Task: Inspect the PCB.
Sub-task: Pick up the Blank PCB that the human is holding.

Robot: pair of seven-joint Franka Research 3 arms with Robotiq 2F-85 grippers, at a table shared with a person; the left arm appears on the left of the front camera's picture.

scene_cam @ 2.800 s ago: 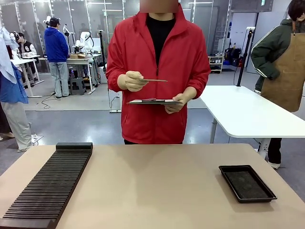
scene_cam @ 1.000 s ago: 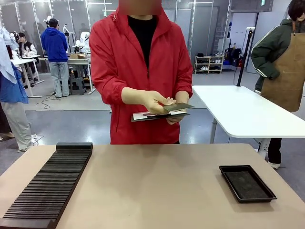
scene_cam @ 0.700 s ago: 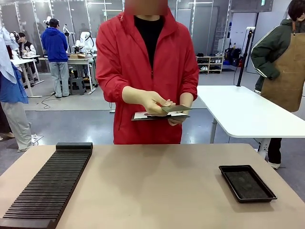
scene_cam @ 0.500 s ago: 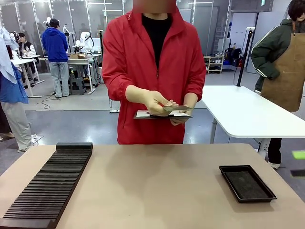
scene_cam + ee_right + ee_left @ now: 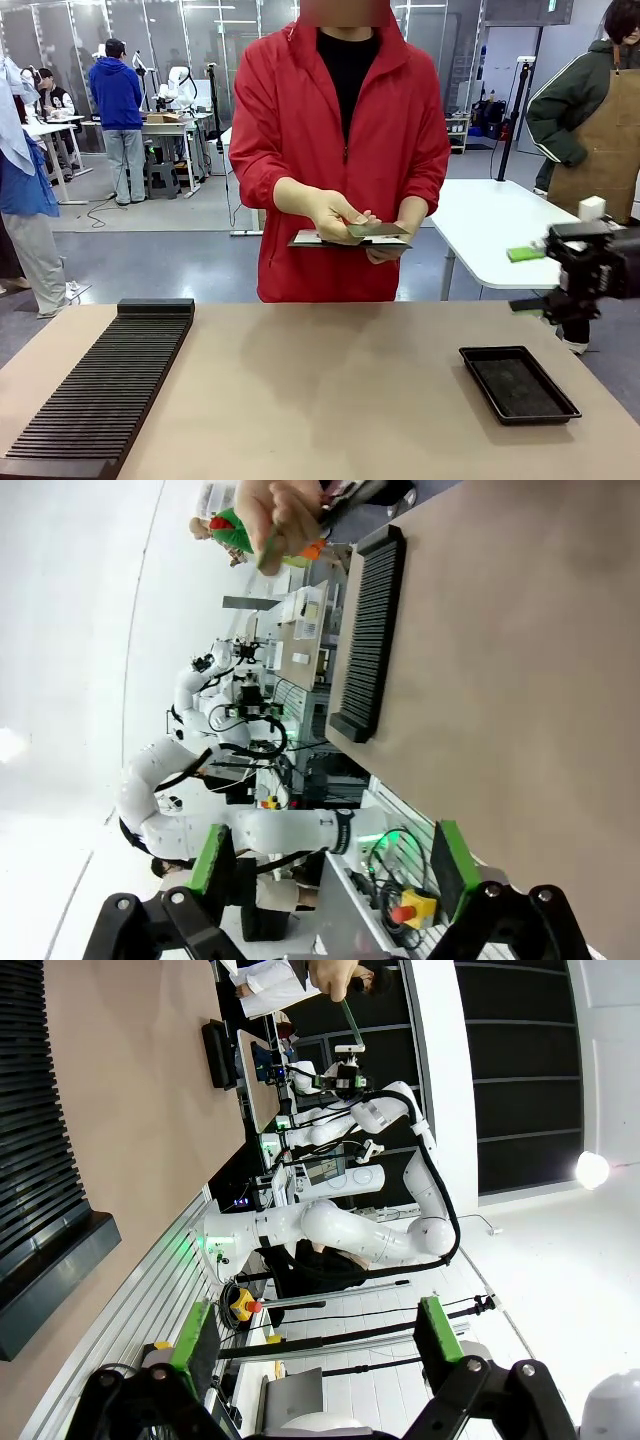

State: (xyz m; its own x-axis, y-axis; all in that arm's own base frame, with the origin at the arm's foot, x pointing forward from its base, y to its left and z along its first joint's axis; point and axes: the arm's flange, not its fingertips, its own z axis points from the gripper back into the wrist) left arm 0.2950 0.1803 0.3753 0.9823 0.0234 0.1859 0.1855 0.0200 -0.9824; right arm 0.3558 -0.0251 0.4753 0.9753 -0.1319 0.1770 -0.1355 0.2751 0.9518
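At upper centre of the front view, a person's hand (image 5: 335, 212) holds the thin green rectangular PCB (image 5: 378, 229) just over a dark flat clipboard (image 5: 318, 240). The right jaws, at the right edge, stand apart and empty; the left jaws likewise.

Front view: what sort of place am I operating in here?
Most likely an open-plan electronics workshop or lab floor. A person holds a PCB above a tablet, a long slotted rack and a shallow black tray sit on the tan table, and a white worktable stands behind.
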